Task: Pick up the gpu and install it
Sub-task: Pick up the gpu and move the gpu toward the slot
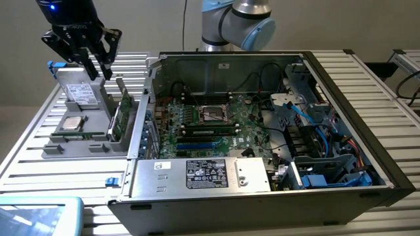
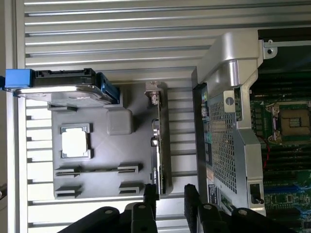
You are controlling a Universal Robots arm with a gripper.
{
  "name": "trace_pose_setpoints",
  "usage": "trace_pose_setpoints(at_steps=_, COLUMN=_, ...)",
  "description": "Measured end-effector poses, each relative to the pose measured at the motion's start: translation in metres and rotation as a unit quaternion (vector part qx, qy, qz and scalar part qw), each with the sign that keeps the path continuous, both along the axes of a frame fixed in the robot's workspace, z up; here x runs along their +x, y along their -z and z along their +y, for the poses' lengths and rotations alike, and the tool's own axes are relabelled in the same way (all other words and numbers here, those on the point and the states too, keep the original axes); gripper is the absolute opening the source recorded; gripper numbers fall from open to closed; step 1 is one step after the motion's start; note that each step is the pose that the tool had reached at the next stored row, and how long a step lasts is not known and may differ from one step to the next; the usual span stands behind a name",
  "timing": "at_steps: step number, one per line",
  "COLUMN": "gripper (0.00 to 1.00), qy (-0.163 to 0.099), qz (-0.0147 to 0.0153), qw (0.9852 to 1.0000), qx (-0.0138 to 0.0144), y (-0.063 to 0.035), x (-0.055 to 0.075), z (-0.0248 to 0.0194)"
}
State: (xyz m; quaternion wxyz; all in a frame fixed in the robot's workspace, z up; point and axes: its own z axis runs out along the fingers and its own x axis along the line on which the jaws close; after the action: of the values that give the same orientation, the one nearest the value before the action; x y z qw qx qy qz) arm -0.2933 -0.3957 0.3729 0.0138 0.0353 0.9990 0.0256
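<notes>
The claw (image 2: pixel 170 191) stood open and empty over the gpu (image 2: pixel 160 141). Hazard — the card lay off-centre between the jaws; a straight descent could strike its edge.

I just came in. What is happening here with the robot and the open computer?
One robot arm hangs its gripper over a grey tray of parts beside the open computer case. Its fingers are open and hold nothing. The graphics card stands on edge in the tray, on the side nearest the case, not yet picked up.
</notes>
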Motion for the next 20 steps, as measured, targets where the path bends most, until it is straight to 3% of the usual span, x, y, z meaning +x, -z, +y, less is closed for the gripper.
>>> trace_pose_setpoints(at_steps=2, gripper=0.38, qy=0.000, qz=-0.0010, qw=1.0000, qx=0.0020, y=0.0024, x=-0.003, z=0.0001)
trace_pose_setpoints(at_steps=9, gripper=0.38, qy=-0.002, qz=-0.0040, qw=0.9999, qx=0.0139, y=0.0112, x=-0.010, z=0.0000)
trace_pose_setpoints(at_steps=20, gripper=0.46, qy=-0.015, qz=-0.0042, qw=0.9998, qx=0.0147, y=0.0310, x=-0.011, z=0.0001)
